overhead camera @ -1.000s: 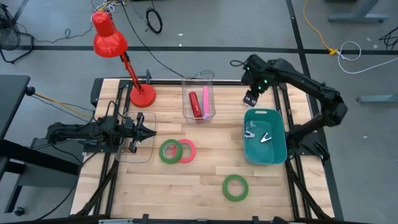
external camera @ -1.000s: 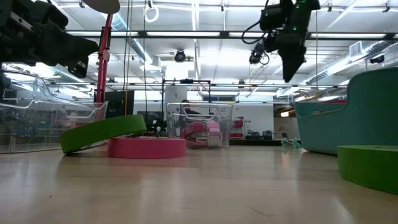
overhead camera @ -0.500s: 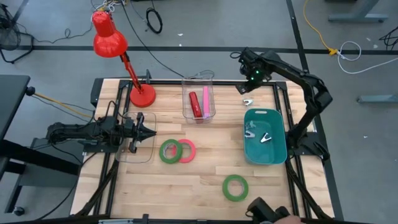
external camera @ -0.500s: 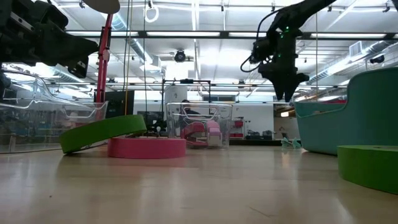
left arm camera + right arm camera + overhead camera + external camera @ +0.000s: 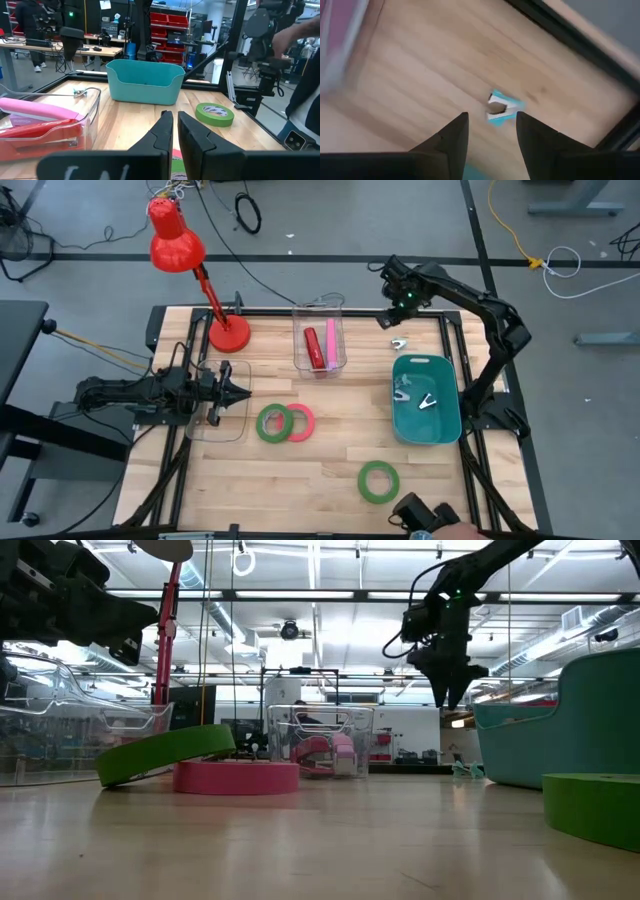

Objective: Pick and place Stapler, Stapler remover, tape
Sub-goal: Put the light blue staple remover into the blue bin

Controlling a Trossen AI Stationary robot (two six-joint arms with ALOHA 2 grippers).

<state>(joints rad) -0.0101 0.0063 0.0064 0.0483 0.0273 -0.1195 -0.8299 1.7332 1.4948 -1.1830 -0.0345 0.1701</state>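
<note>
Now my right end effector [image 5: 398, 313] has swung from over the teal bin [image 5: 444, 423] to above the stapler remover [image 5: 399, 343] beside it, fingers apart and empty; left end effector [image 5: 243, 393] waits shut.

Stapler remover [image 5: 502, 107] blurred, details unclear

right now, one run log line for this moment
right gripper: open, above stapler remover on table | left gripper: shut, waiting at clear tray
</note>
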